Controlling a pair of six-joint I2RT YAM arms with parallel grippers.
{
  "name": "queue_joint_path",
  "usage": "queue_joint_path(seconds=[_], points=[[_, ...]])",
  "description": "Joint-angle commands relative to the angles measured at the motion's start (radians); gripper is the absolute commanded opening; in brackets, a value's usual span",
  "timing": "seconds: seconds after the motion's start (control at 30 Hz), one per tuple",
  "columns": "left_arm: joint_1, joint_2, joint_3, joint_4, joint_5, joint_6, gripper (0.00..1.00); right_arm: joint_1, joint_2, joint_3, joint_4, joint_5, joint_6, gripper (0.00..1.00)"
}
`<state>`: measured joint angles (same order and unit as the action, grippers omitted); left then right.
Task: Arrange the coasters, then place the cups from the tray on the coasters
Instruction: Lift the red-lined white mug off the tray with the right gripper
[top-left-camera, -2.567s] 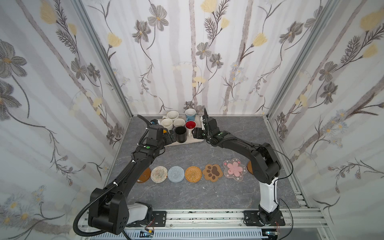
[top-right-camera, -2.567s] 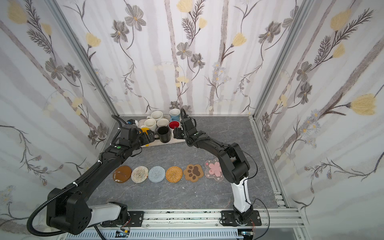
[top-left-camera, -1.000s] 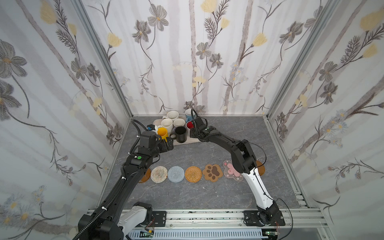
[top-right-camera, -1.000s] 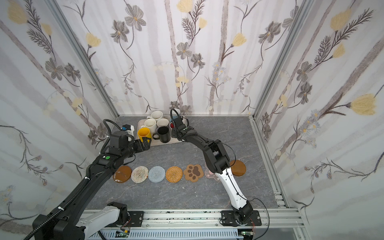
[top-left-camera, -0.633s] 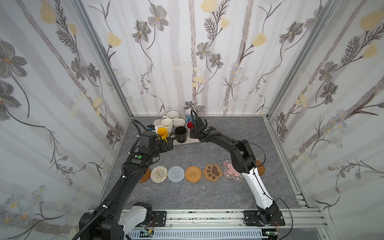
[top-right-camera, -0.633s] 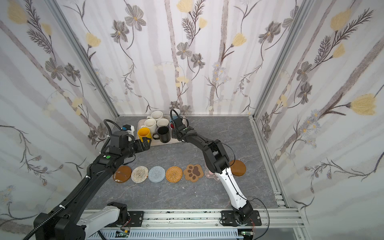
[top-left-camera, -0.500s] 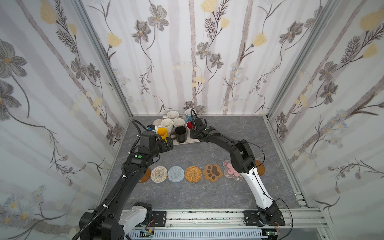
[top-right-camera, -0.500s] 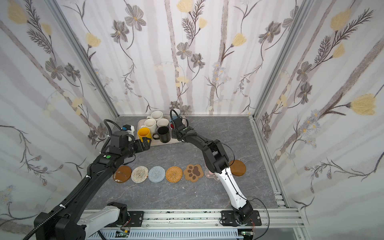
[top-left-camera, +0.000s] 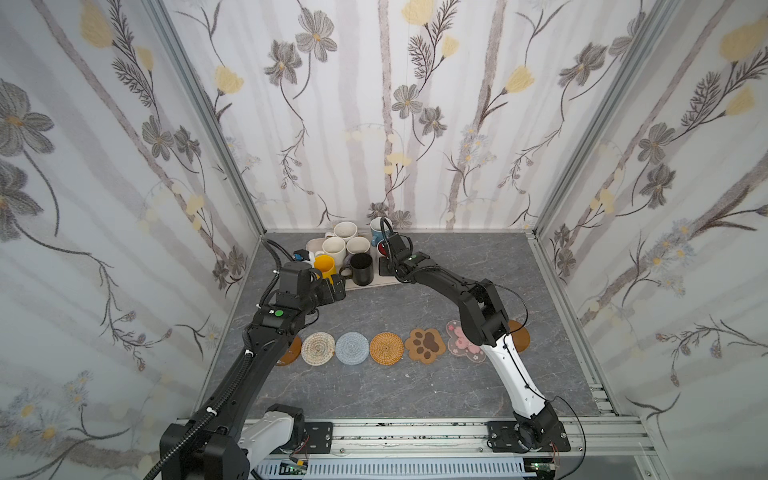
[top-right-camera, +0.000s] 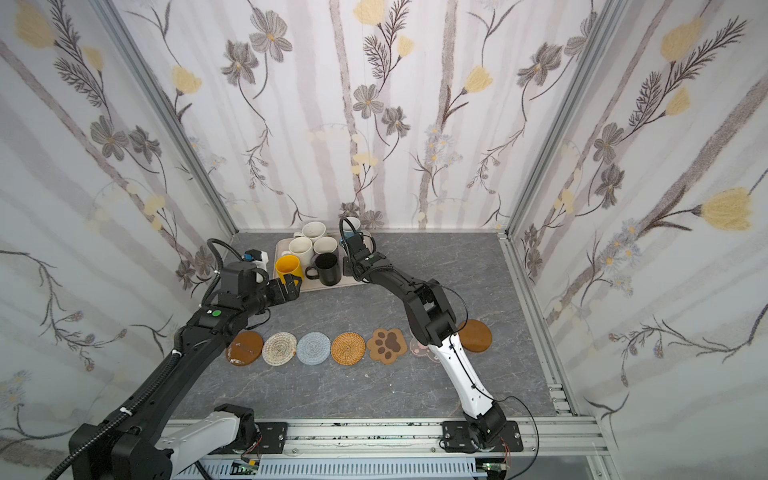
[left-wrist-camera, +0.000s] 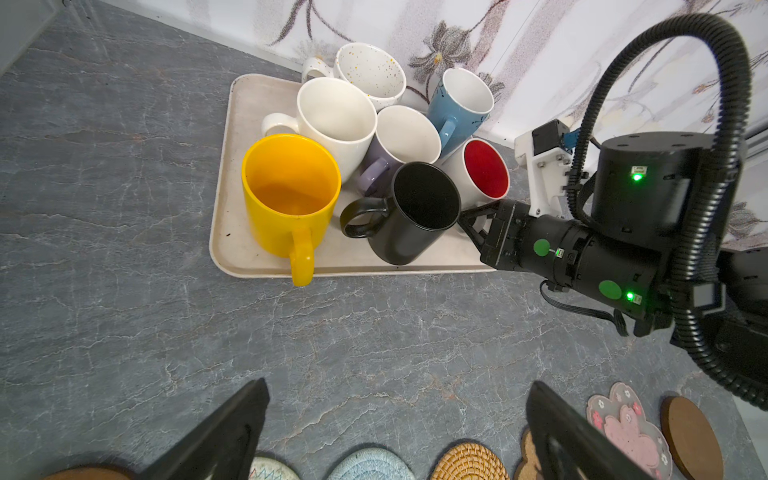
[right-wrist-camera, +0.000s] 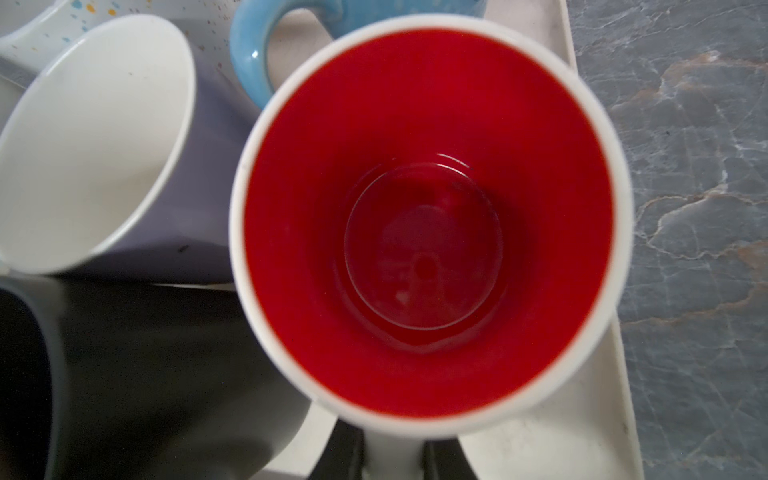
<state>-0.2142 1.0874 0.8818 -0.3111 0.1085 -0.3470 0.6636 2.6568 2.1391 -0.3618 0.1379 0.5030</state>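
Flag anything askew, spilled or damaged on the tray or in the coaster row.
Nothing is spilled or broken. Two small oddities: the yellow mug has its handle overhanging the near rim of the tray, and the right-end brown disc sits slightly farther back than the coaster row.

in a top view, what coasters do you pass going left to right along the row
far-left wooden disc → beige woven coaster → blue crochet coaster → round rattan coaster → brown paw coaster → pink blossom coaster (partly hidden) → far-right wooden disc
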Motion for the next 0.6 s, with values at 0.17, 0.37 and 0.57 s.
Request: queue_joint_path(seconds=[0.17, 0.37, 0.57], points=[[0.001, 0.000, -0.003, 0.011, 0.005, 0.012, 1.00, 0.010, -0.031, -0.003, -0.034, 0.018, -0.045, 0.04], [0.002, -0.006, -0.005, 0.010, 0.006, 0.019, 1.00, 0.023, -0.120, -0.081, -0.007, 0.033, -0.073, 0.00], [0.000, -0.014, -0.005, 0.012, -0.003, 0.006, 1.00, 0.028, -0.264, -0.224, 0.032, 0.048, -0.075, 0.00]])
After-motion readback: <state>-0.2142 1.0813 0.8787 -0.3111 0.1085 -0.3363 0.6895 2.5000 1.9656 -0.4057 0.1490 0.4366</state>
